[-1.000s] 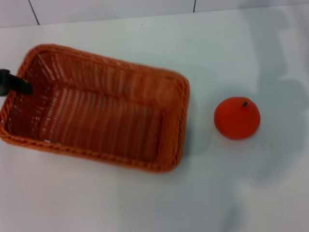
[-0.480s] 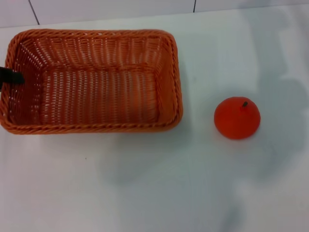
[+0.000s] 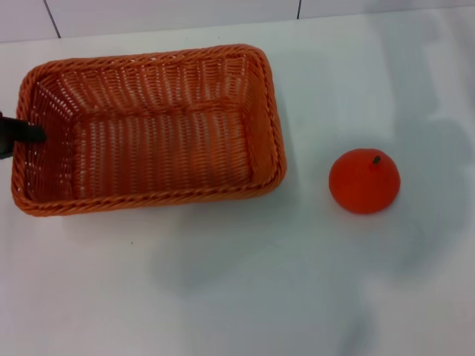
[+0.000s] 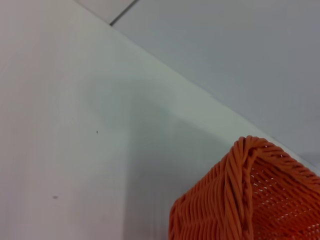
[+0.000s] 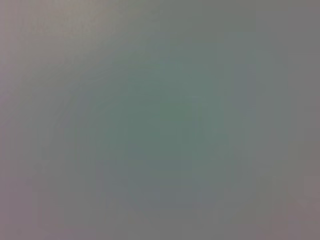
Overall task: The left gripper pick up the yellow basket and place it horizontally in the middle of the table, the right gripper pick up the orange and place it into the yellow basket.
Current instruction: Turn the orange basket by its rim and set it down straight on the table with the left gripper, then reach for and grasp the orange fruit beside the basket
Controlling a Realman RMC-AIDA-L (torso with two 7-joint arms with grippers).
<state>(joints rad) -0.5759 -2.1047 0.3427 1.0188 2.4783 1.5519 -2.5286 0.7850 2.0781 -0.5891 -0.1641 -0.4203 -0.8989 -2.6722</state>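
Basket (image 3: 148, 130) long axis runs nearly crosswise, left gripper (image 3: 21, 133) at its short end farthest from the orange (image 3: 364, 181), finger state unclear.

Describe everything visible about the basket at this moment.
The basket is rectangular, woven wicker-style, orange in colour, with a braided rim and sloped sides. It is empty, open side up, lying lengthwise and slightly skewed on the left part of the table. The left gripper is at its left rim. The orange sits apart, to its right.
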